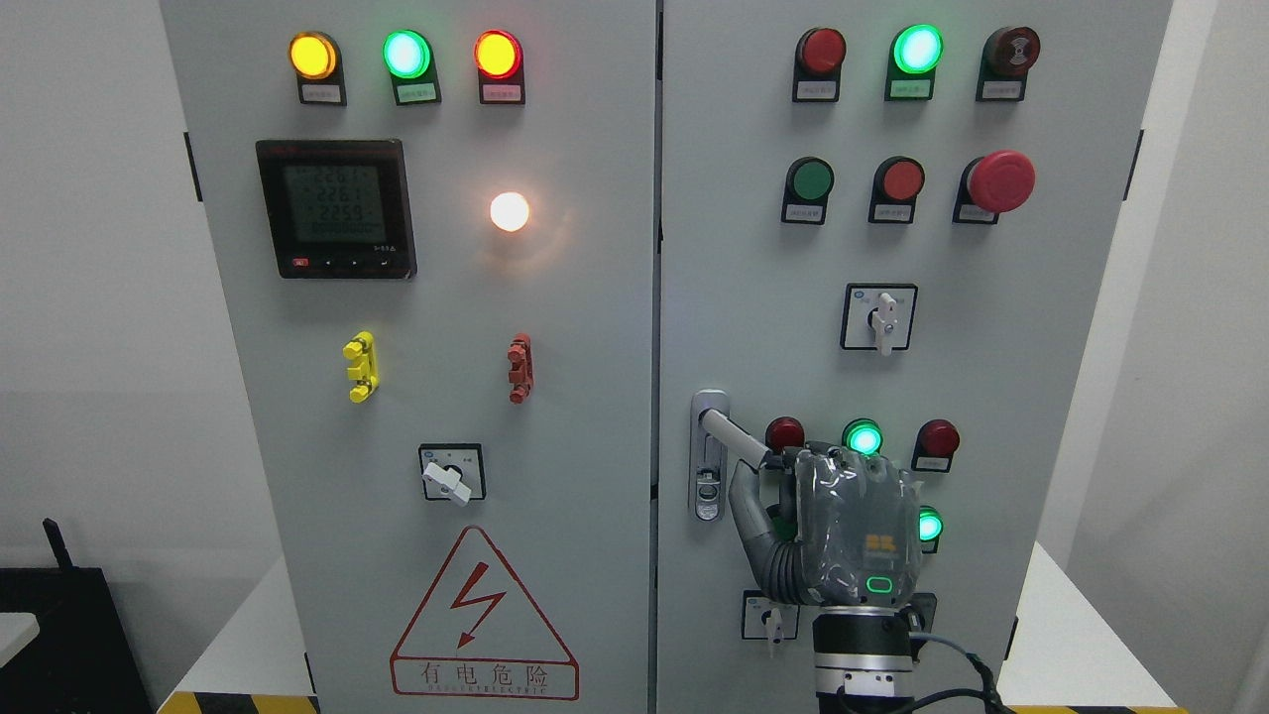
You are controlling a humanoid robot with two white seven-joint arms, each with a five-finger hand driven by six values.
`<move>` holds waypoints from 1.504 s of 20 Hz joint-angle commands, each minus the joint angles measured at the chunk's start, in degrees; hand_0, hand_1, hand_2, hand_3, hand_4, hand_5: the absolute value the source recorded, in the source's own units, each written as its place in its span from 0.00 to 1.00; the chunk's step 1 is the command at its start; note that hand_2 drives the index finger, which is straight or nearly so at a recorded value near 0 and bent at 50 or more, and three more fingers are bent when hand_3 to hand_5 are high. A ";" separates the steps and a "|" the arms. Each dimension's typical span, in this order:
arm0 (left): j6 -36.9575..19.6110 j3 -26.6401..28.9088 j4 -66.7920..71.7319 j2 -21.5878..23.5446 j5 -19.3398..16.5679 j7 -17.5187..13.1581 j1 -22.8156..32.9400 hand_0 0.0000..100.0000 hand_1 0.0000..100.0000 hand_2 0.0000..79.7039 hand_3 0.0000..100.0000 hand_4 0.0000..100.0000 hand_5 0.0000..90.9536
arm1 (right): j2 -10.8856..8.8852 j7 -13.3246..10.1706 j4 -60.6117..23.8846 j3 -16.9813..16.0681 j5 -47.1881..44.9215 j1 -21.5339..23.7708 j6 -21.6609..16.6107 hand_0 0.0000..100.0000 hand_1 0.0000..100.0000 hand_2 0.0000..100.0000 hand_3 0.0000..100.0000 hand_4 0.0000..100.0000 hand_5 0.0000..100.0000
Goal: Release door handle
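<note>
Fingers of my right hand (855, 526) are curled around the end of the door handle (732, 432), which sticks out from the right door (991, 327) of the grey cabinet and slants down to the right from its silver lock plate (706, 456). My thumb (746, 516) reaches up below the handle bar, so the hand is closed on the handle, not spread. My arm comes up from the bottom edge, right of the middle, with a black cable (957, 664) trailing beside the wrist. The handle sits near the left edge of the right door, low down, just left of a dark red lamp (784, 432) and a lit green lamp (863, 437). The door seam (656, 397) looks shut. On the left door (436, 397) are a meter screen (335, 208), a glowing white lamp (510, 211) and a red warning triangle (483, 620). My left hand does not show.
</note>
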 commanded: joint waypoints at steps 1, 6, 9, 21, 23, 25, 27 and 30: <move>0.01 0.00 1.41 0.00 -1.67 -0.03 -0.88 0.12 0.39 0.00 0.00 0.00 0.00 | 0.16 0.00 -0.14 -0.51 0.00 -0.22 -0.07 0.62 0.38 1.00 1.00 1.00 0.97; 0.01 0.00 1.41 0.00 -1.67 -0.03 -0.88 0.12 0.39 0.00 0.00 0.00 0.00 | 0.16 0.00 -0.22 -0.60 0.00 -0.31 -0.07 0.62 0.38 1.00 1.00 1.00 0.97; 0.01 0.00 1.32 0.00 -1.67 -0.03 -0.88 0.12 0.39 0.00 0.00 0.00 0.00 | 0.08 0.09 -0.14 -0.60 0.00 -0.39 -0.16 0.62 0.38 1.00 1.00 1.00 0.97; 0.01 0.00 1.32 0.00 -1.58 -0.03 -0.88 0.12 0.39 0.00 0.00 0.00 0.00 | 0.16 0.26 -0.14 -0.95 0.00 -0.92 -0.08 0.63 0.37 1.00 1.00 1.00 0.97; 0.01 0.00 1.32 0.00 -1.58 -0.03 -0.88 0.12 0.39 0.00 0.00 0.00 0.00 | 0.16 0.26 -0.14 -0.95 0.00 -0.83 -0.07 0.63 0.37 1.00 1.00 1.00 0.97; 0.01 0.00 1.32 0.00 -1.67 -0.03 -0.88 0.12 0.39 0.00 0.00 0.00 0.00 | 0.16 0.35 -0.14 -0.87 0.00 -0.40 -0.16 0.63 0.37 1.00 1.00 1.00 0.97; 0.01 0.00 1.41 0.00 -1.67 -0.03 -0.88 0.12 0.39 0.00 0.00 0.00 0.00 | 0.16 0.18 -0.22 -0.87 0.00 0.57 -0.51 0.65 0.36 1.00 1.00 1.00 0.97; 0.01 -0.09 1.41 0.00 -1.67 -0.03 -0.88 0.12 0.39 0.00 0.00 0.00 0.00 | -0.10 0.00 -1.71 -0.87 0.00 2.06 -0.95 0.68 0.34 1.00 1.00 1.00 0.97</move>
